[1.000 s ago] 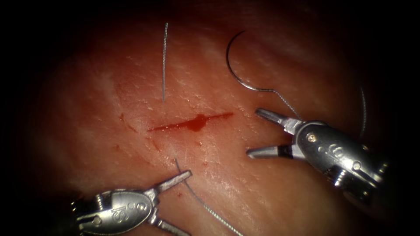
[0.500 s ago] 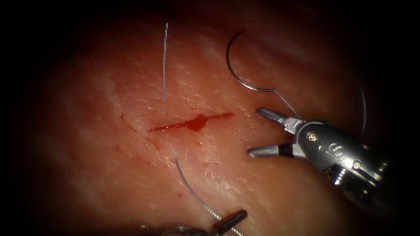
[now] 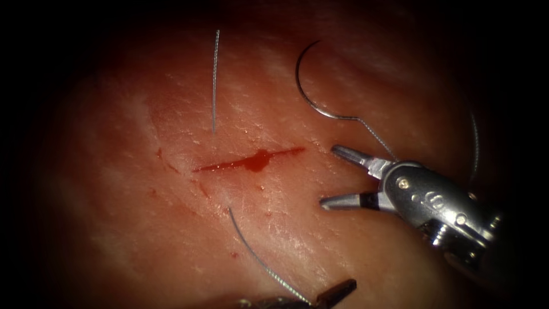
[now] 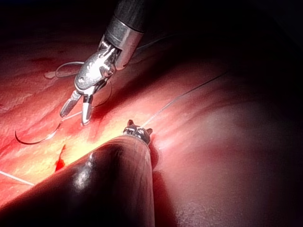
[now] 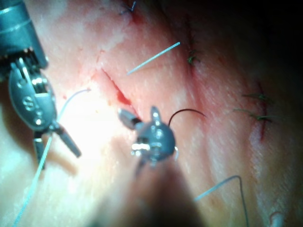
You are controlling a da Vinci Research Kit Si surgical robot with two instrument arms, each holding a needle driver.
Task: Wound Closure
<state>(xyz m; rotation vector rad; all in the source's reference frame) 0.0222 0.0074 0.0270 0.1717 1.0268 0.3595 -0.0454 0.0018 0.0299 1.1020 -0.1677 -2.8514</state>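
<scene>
The cut [image 3: 251, 161] runs across the tissue [image 3: 143, 229] with red fluid in it. The curved needle [image 3: 309, 86] lies free on the tissue beyond the cut's right end, not in the tissue and held by neither tool. My right tool [image 3: 328, 175] hovers just right of the cut, jaws open and empty. The thread [image 3: 257, 260] comes out of the tissue below the cut and runs to my left tool [image 3: 337, 292] at the lower edge, whose jaws are open around it. In the left wrist view the thread [image 4: 189, 92] leads away from the left tool [image 4: 138, 131].
A straight strand of thread [image 3: 214, 80] stands above the cut's left half. More thread [image 3: 474, 143] curves behind the right tool. In the right wrist view, older stitches [image 5: 258, 116] sit on the tissue away from the cut [image 5: 113, 87].
My left tool has slid right along the lower edge to the thread and its jaws are still open there. The right tool has shifted slightly left and stays open.
</scene>
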